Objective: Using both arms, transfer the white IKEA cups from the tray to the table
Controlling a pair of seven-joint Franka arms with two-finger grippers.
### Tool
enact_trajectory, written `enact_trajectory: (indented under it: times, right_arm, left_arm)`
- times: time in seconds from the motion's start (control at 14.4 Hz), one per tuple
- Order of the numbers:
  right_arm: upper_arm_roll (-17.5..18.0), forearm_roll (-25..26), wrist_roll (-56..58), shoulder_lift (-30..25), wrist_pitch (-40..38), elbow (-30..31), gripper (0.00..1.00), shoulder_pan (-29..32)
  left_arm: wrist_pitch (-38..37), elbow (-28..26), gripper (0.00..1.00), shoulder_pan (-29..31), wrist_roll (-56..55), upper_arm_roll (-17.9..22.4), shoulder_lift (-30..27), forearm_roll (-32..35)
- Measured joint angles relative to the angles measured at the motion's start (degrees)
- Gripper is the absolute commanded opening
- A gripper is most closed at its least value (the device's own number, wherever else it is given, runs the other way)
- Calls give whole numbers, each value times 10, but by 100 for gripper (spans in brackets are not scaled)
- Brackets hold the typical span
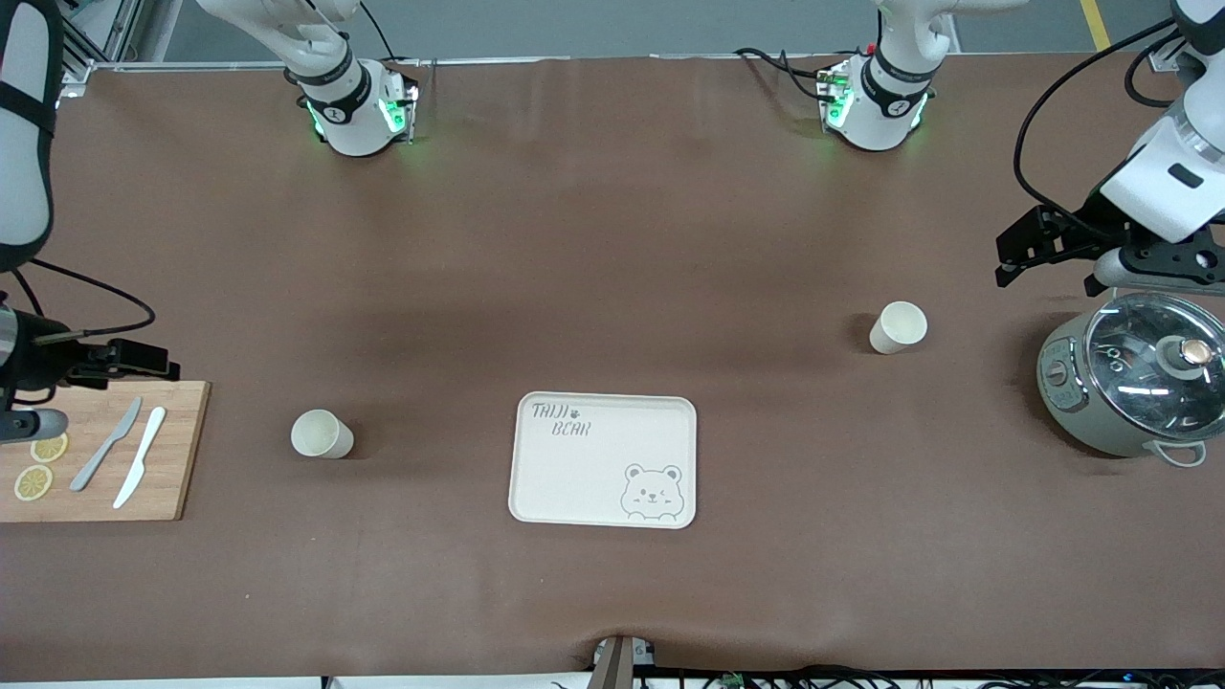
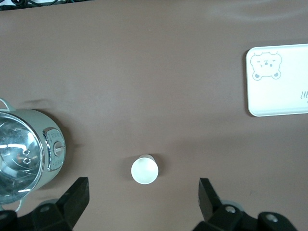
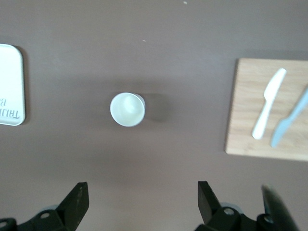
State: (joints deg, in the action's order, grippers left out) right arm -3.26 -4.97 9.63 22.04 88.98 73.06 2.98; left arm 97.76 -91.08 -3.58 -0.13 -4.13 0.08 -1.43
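We find the bear tray (image 1: 603, 459) lying flat on the brown table (image 1: 612, 239), just below the centre of the front view, its bear print at the corner nearest the front camera. Two white cups stand upright on the table, both off the tray and well apart from it. The first cup (image 1: 322, 433) appears at lower centre-left of the front view, between the tray and the wooden cutting board (image 1: 182, 450); in the right wrist view the same cup (image 3: 127, 109) sits just left of frame centre. The second cup (image 1: 898, 327) appears at centre-right of the front view, between the tray and the lidded pot (image 1: 1134, 388), and farther from the front camera than the tray; in the left wrist view it (image 2: 144, 170) sits below frame centre. The right gripper (image 3: 139, 204) hangs at the left edge of the front view, over the cutting board, with its fingers (image 3: 74, 204) spread wide apart and holding nothing. The left gripper (image 2: 142, 204) hangs at the right edge of the front view, just above the pot, with its fingers (image 2: 77, 197) likewise spread wide apart and holding nothing. On the cutting board we note a grey knife (image 1: 105, 444), a white knife (image 1: 140, 456) and two lemon slices (image 1: 40, 465). The pot carries a glass lid (image 1: 1158, 359) with a knob.
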Motion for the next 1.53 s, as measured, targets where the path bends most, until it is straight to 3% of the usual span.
enact_trajectory:
  times: [0.69,1.53]
  right_arm:
    - [0,18,-34,-103,-103,-8,100,0]
    - [7,24,-50,-147,-31,106,100,-6]
  left_arm:
    - [-22,32,100,-10,-27,1,-1,-1]
    - [-60,35,100,-9,8,6,-2,0]
